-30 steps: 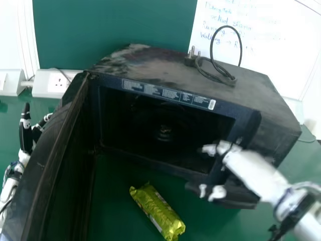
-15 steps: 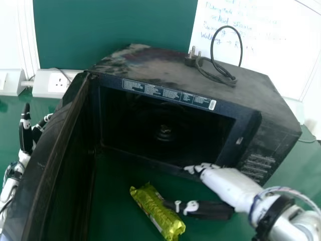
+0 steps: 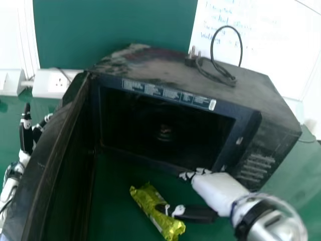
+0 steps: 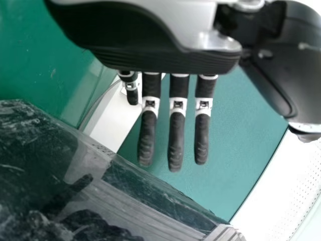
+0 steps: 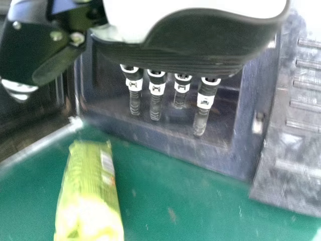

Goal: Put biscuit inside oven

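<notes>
Right robot hand wide open over green tabletop, green panel and whiteboard behind black oven

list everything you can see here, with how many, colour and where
oven: 1, black, centre, on the table
oven door: 1, black, swung open at the oven's left
label strip: 1, dark with pale print, above the oven opening
small round piece: 1, dim grey, inside the oven
biscuit packet: 1, yellow-green, on the table before the opening
cable with plug: 1, black, on top of the oven
socket boxes: 2, white, far left
green panel: 1, behind the oven
whiteboard: 1, white, blue handwriting, back right
table: 1, green, underneath
left robot hand: 1, black and white, left of the door
right robot hand: 1, black and white, by the packet
</notes>
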